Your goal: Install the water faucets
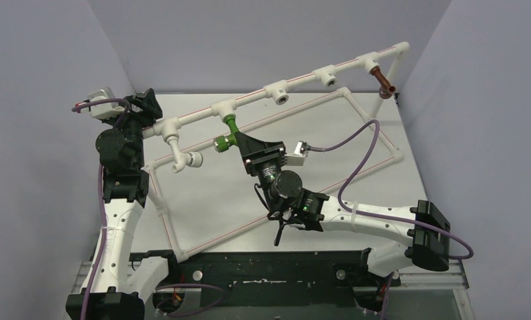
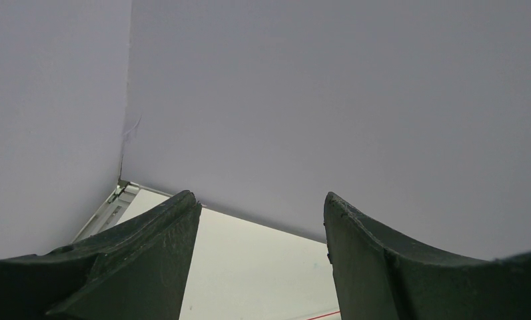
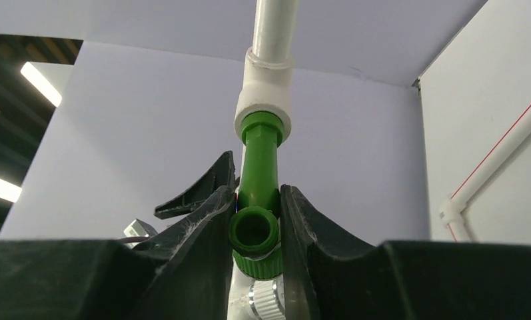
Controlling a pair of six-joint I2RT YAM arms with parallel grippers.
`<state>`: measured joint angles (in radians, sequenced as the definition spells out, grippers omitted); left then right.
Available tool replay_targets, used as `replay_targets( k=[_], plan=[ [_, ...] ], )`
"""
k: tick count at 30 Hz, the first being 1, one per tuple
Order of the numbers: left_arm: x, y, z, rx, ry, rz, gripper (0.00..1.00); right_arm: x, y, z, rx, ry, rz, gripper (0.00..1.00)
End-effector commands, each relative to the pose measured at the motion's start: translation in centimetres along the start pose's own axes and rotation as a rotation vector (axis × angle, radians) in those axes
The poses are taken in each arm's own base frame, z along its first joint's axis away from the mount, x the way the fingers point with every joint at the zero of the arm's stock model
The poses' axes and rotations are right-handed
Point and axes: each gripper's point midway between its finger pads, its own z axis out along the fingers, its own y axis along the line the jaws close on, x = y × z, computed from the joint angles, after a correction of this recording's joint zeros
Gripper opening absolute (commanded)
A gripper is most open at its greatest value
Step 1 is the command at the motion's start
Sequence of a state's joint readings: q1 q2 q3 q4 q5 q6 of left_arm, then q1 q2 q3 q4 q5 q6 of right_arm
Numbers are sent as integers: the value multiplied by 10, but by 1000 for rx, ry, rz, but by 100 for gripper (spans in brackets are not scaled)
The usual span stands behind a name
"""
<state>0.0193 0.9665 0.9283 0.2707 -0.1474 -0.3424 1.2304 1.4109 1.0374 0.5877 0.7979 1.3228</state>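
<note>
The green faucet (image 1: 228, 133) sits with its stem in a white tee socket (image 1: 223, 109) of the raised pipe rail. My right gripper (image 1: 239, 141) is shut on it; in the right wrist view the jaws press both sides of the green faucet (image 3: 257, 200), whose stem enters the tee socket (image 3: 265, 107). The reddish-brown faucet (image 1: 384, 81) hangs from the tee at the rail's far right end. My left gripper (image 1: 141, 105) is open and empty at the rail's left end; the left wrist view shows its fingers (image 2: 149, 260) spread, with only wall and table between.
The white pipe frame (image 1: 276, 90) has several tee sockets; two open ones (image 1: 282, 98) (image 1: 330, 80) face forward, and an elbow piece (image 1: 182, 159) hangs at the left. A lower rectangular pipe loop (image 1: 382, 143) lies on the table. Purple cables trail from both arms.
</note>
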Motion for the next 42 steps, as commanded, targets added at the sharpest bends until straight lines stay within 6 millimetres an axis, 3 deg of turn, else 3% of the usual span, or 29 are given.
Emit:
replay_targets(
  k=[1,9,14,22,28,31,42],
  plan=[
    [136,64,-37,-191,450,68,66,-7,59,-11,-91,76,378,0],
    [136,65,-37,-195,452,68,66,-1,68,-12,-88,132,480,0],
    [137,65,-36,-195,454,70,66,-3,53,-12,-44,111,431,0],
    [137,66,-36,-197,455,72,66,1,32,-16,-7,122,358,50],
    [137,66,-36,-199,455,72,66,-6,29,-19,-5,111,255,76],
    [137,66,-36,-199,455,74,66,-11,28,-22,-13,100,184,81],
    [136,66,-36,-196,455,73,66,-38,28,-32,-16,80,-287,82]
  ],
)
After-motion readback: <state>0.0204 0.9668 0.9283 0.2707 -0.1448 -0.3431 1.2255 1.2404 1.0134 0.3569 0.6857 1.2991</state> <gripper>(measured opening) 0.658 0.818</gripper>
